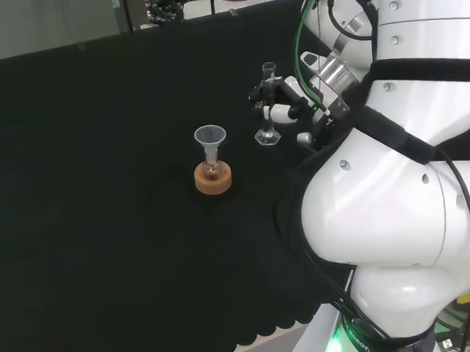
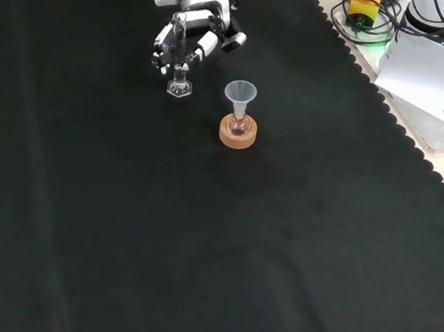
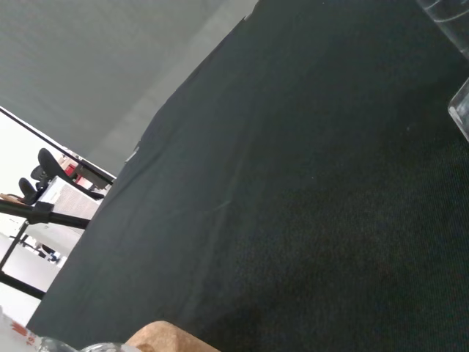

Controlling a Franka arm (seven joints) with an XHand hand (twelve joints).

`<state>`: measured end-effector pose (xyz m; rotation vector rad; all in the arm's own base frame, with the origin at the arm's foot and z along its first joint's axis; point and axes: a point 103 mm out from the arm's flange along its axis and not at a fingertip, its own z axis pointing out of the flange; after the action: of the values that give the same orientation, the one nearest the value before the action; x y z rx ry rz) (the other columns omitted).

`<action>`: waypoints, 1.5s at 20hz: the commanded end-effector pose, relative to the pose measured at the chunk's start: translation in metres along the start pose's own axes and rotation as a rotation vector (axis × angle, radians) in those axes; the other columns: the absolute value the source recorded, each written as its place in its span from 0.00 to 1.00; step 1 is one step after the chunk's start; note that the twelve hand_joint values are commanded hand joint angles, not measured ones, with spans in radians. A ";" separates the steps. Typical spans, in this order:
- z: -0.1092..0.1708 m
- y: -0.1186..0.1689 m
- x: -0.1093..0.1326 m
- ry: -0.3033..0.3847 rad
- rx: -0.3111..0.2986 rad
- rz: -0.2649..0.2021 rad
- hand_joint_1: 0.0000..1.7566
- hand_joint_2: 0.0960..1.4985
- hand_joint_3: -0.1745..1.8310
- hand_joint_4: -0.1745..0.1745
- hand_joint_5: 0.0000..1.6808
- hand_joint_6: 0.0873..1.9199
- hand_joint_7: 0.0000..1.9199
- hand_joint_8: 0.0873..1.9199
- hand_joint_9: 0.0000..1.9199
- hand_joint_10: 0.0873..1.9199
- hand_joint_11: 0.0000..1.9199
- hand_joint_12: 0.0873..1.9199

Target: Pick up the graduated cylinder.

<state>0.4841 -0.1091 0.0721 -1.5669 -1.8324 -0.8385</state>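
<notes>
Robot hand: we see the robot hand (image 1: 282, 101) curled round the graduated cylinder (image 1: 268, 108), fingers on the tube's middle in the head view; in the front view the fingers (image 2: 170, 43) wrap the tube from above.
Cylinder position: the graduated cylinder stands on the desk (image 2: 192, 238), its hexagonal foot (image 2: 179, 88) on the black cloth, toward the desk's far edge in the front view and nearer its left corner there than the right.
Axis: we read its long axis as upright, mouth up and foot down; the top of the tube rises above the robot hand in the head view.
Neighbours: a small flask with a clear funnel (image 1: 209, 136) in its neck sits on a cork ring (image 1: 213, 178), near the cylinder but apart from it.
Hard to see: the tube's middle is covered by the fingers; its markings and any contents we cannot make out. In the wrist view, clear glass edges (image 3: 458, 110) are cut off at the border.
</notes>
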 end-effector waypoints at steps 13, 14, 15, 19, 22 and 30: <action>-0.004 -0.005 -0.005 0.117 -0.055 -0.007 0.56 0.64 0.00 0.35 0.31 0.33 0.31 0.29 0.46 0.12 0.32 0.60; -0.004 -0.005 -0.006 0.128 -0.060 -0.006 0.56 0.64 0.00 0.34 0.31 0.33 0.31 0.29 0.46 0.12 0.32 0.60; -0.005 -0.006 -0.007 0.140 -0.067 -0.003 0.56 0.64 0.00 0.34 0.30 0.33 0.31 0.29 0.46 0.12 0.32 0.60; -0.007 -0.008 -0.009 0.172 -0.090 0.003 0.56 0.64 0.00 0.34 0.30 0.32 0.30 0.29 0.46 0.13 0.31 0.60; -0.008 -0.007 -0.010 0.187 -0.095 -0.001 0.57 0.64 0.00 0.34 0.30 0.32 0.31 0.30 0.46 0.13 0.32 0.61; -0.006 -0.003 -0.004 0.189 -0.082 -0.025 0.57 0.65 0.00 0.35 0.33 0.33 0.32 0.30 0.47 0.14 0.34 0.59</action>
<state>0.4813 -0.1186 0.0717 -1.4671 -1.7005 -1.0471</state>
